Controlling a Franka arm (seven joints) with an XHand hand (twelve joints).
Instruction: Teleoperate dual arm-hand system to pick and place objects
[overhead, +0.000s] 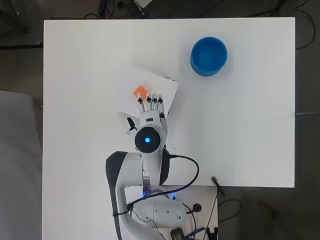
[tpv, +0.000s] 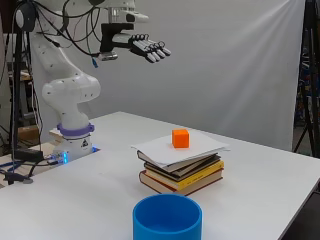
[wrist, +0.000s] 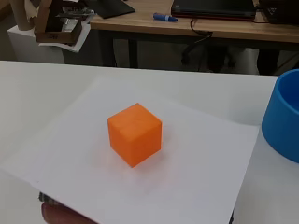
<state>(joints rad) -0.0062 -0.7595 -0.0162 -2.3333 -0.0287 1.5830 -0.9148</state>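
An orange cube (tpv: 180, 138) rests on a white sheet (tpv: 200, 145) that tops a stack of books (tpv: 182, 175) in the middle of the table. From above, the cube (overhead: 140, 92) lies just beyond the hand's fingertips (overhead: 152, 100). The hand (tpv: 146, 49) hovers high above the table, well above and to the left of the cube, fingers straight and holding nothing. In the wrist view the cube (wrist: 135, 134) stands alone in the middle of the sheet (wrist: 196, 177). A blue bowl (overhead: 209, 55) stands at the far right of the table.
The bowl (tpv: 167, 217) is close to the camera in the side view and shows in the wrist view as a blue rim (wrist: 284, 123). White table (overhead: 250, 130) surrounds the books. Cables lie by the arm's base (overhead: 150, 210).
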